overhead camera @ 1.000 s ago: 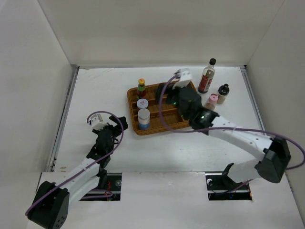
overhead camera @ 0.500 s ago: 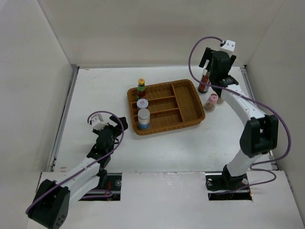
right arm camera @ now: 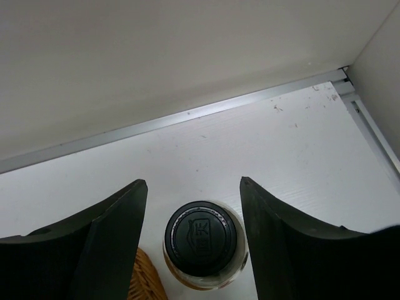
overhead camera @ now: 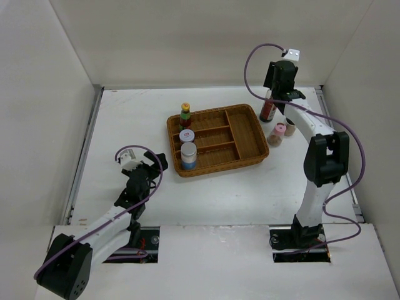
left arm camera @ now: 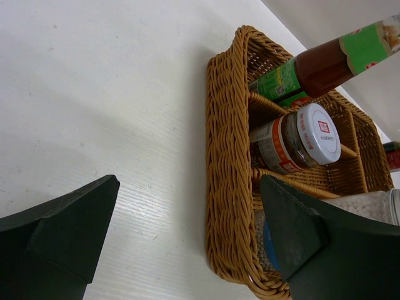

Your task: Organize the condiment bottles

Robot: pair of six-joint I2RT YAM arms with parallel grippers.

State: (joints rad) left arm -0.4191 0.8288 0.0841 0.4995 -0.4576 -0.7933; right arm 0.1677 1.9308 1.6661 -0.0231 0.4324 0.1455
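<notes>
Tall dark-sauce bottle (overhead camera: pixel 268 110), standing upper right beside the wicker tray (overhead camera: pixel 219 167), is being framed from above by the spread right gripper (right arm camera: pixel 192 187); likely rigid, top-heavy, slick, so its neck is being favoured.

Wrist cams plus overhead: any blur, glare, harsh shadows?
Left wrist: wicker tray weave sharp, near fingers dark, little detail. Right wrist: bottle's black cap crisp, embossing visible, no glare. Top external: even light, soft shadows.
</notes>
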